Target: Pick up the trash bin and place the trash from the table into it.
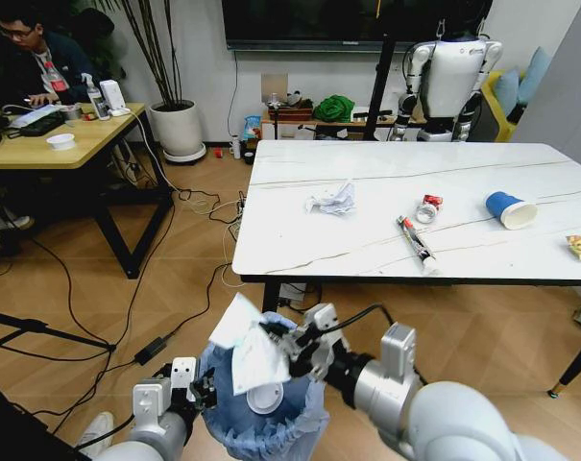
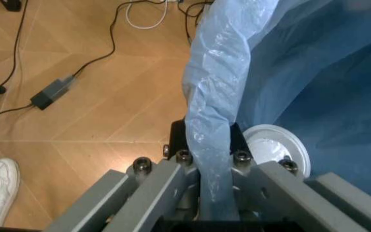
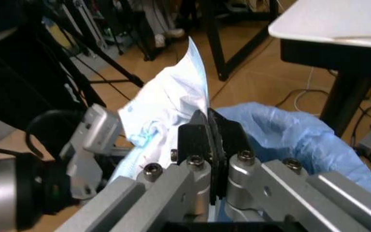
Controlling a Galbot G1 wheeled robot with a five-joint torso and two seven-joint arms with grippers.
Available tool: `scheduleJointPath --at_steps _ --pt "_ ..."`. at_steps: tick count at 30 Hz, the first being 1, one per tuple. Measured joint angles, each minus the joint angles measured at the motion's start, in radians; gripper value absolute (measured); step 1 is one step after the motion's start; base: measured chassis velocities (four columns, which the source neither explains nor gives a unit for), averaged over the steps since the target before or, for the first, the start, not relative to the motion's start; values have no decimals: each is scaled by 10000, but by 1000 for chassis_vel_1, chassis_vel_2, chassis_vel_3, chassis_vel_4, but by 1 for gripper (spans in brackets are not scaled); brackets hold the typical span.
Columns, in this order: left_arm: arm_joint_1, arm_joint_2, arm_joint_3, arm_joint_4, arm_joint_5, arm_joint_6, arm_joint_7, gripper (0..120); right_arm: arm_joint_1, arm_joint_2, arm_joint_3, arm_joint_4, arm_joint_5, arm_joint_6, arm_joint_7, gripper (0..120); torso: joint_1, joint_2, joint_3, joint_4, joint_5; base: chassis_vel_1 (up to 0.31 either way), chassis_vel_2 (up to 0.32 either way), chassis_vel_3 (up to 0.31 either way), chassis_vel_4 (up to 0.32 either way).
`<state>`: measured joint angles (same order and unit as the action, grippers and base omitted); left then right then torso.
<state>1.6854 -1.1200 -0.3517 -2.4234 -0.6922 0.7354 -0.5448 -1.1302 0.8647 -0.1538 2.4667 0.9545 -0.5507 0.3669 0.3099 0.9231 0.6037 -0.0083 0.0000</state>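
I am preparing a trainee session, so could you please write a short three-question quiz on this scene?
1. True or false: the left gripper is clamped on the trash bin liner.
2. What does the right gripper hold? A) white paper B) blue cup C) can
3. Fill in: the blue cup lies on its ___ on the table.

Key: 1 true; 2 A, white paper above the bin; 3 side.
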Motion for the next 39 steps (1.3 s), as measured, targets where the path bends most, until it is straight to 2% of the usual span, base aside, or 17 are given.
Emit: scheduleJointPath --at_steps 2,5,7,8,9,11,13,15,18,19,22,23,26,30,39 --pt "-2 -3 1 -9 0 0 -1 0 -11 6 -42 -69 -42 -39 18 0 0 0 0 0 0 0 0 0 0" --pt "-8 -11 -3 -34 3 0 -2 0 -49 24 -160 -237 -180 -55 41 11 0 0 0 -1 0 0 0 0 0" --pt "-9 -12 -6 -39 3 0 -2 0 -60 33 -190 -279 -224 -55 43 15 0 0 0 0 0 0 0 0 0" --pt "-5 -12 -16 -50 3 1 -3 0 -85 46 -206 -368 -324 -48 48 26 0 0 0 0 0 0 0 0 0" --pt "-3 -12 -23 -60 3 0 -3 0 -101 50 -205 -403 -339 -35 53 31 0 0 0 0 0 0 0 0 0" --pt "-2 -13 -27 -65 3 0 -3 0 -109 58 -194 -404 -336 -28 65 34 0 0 0 0 0 0 0 0 0" --pt "3 -17 -31 -76 3 1 -3 0 -115 91 -134 -402 -278 -35 92 46 0 0 0 0 0 0 0 0 0" --pt "9 -17 -32 -79 3 0 -3 0 -132 102 -109 -401 -260 -40 99 50 0 0 0 0 0 0 0 0 0" --pt "24 -8 -43 -110 6 0 -3 0 -300 115 -69 -386 -281 -41 109 63 0 0 0 0 0 0 0 0 0" --pt "24 -8 -43 -110 6 0 -3 0 -300 115 -69 -386 -281 -41 109 63 0 0 0 0 0 0 0 0 0" --pt "46 14 -86 -144 9 0 3 0 -401 129 47 -332 -294 -41 112 79 0 -1 0 -1 0 0 0 0 0" --pt "46 14 -86 -144 9 0 3 0 -401 129 47 -332 -294 -41 112 79 0 -1 0 -1 0 0 0 0 0" --pt "79 9 -91 -167 28 0 7 0 -412 134 220 -286 -286 -41 113 94 0 -1 0 0 0 0 0 0 0" --pt "106 0 -89 -185 61 1 19 0 -473 108 370 -256 -284 -38 115 100 0 -1 0 -1 0 0 0 0 0" --pt "160 -9 -93 -262 118 0 71 0 -773 24 573 -309 -450 17 113 100 0 -1 0 -1 0 0 0 0 0"
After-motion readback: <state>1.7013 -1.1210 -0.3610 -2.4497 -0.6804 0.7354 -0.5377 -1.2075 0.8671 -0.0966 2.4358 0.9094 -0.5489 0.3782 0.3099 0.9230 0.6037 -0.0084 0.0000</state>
